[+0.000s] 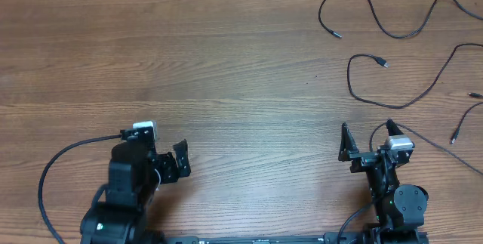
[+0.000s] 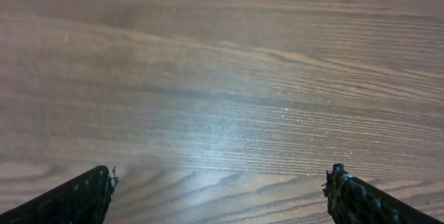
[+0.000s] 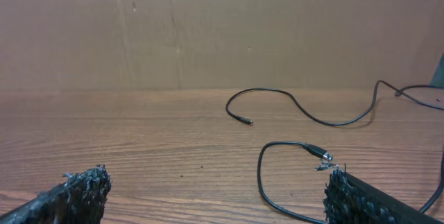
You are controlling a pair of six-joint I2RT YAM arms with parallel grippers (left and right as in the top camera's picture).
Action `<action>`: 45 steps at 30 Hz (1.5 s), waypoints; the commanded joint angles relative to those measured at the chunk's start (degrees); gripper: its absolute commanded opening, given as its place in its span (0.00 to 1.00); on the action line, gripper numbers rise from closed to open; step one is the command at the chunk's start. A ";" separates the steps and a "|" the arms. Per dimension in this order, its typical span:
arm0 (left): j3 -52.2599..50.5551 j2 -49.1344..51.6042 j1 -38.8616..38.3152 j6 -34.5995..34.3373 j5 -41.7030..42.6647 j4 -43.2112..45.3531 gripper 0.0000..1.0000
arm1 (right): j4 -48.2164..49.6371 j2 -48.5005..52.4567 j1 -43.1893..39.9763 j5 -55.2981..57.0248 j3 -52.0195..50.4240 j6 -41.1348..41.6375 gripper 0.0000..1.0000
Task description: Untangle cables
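Several thin black cables lie loose on the wooden table at the far right. One cable (image 1: 337, 35) ends in a small plug and snakes toward the back edge; it shows farther off in the right wrist view (image 3: 243, 120). A second cable (image 1: 383, 63) with a silver-tipped plug loops just beyond my right gripper (image 1: 368, 137). In the right wrist view this cable (image 3: 260, 172) curves close by the right fingertip, and that gripper (image 3: 218, 186) stands open and holds nothing. My left gripper (image 1: 172, 161) is at the near left, also open (image 2: 218, 186) over bare wood.
More plug ends (image 1: 454, 137) lie at the right edge of the table. A brown wall (image 3: 222, 30) rises behind the table's far edge. Thick black arm wires (image 1: 56, 161) curl beside the left arm.
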 commanded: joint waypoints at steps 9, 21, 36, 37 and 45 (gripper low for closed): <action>-0.70 -7.19 1.49 5.49 2.34 0.81 1.00 | 0.35 -0.68 0.26 0.55 -0.59 -0.42 1.00; -1.25 -11.76 1.53 6.16 2.32 0.76 1.00 | 0.35 -0.68 0.26 0.55 -0.59 -0.42 1.00; -14.71 -22.32 4.92 6.05 8.37 16.28 1.00 | 0.35 -0.68 0.26 0.55 -0.59 -0.42 1.00; -15.32 -22.80 4.98 6.08 8.35 17.11 1.00 | 0.35 -0.68 0.26 0.55 -0.59 -0.42 1.00; -17.90 -25.31 5.60 6.10 8.09 20.83 1.00 | 0.35 -0.68 0.26 0.55 -0.59 -0.42 1.00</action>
